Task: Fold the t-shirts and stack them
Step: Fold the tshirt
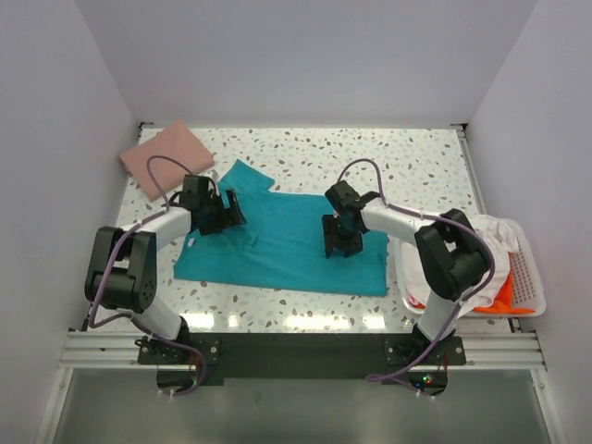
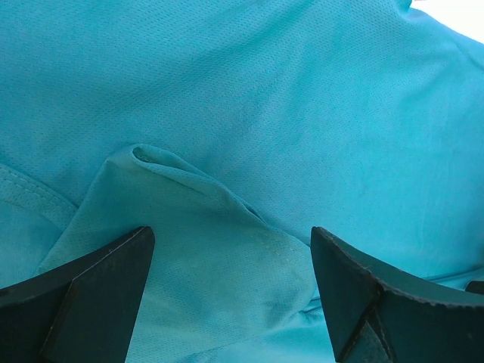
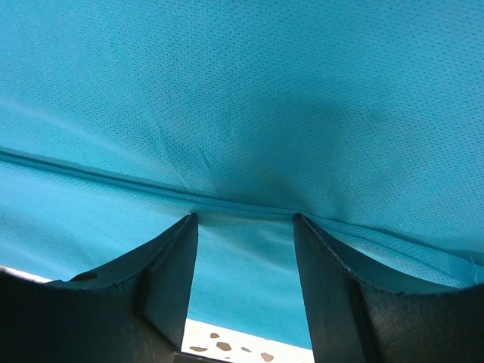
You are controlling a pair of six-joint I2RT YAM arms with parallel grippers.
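teal t-shirt (image 2: 302,113) is matt cloth w/ fine mesh weave, table (image 1: 416,157) glossy speckled stone-look, basket (image 1: 527,276) white slotted plastic.

- The teal t-shirt (image 2: 265,98) runs past every edge around the left gripper (image 2: 231,236), so its outline is cut off.
- To the right of the right gripper (image 1: 339,245), the arm's elbow hides part of the basket (image 1: 532,273) and its clothes.

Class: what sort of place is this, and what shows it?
Likely a robotics lab cell: left arm and right arm bolted at a speckled table, plain white walls around, teal t-shirt spread out.
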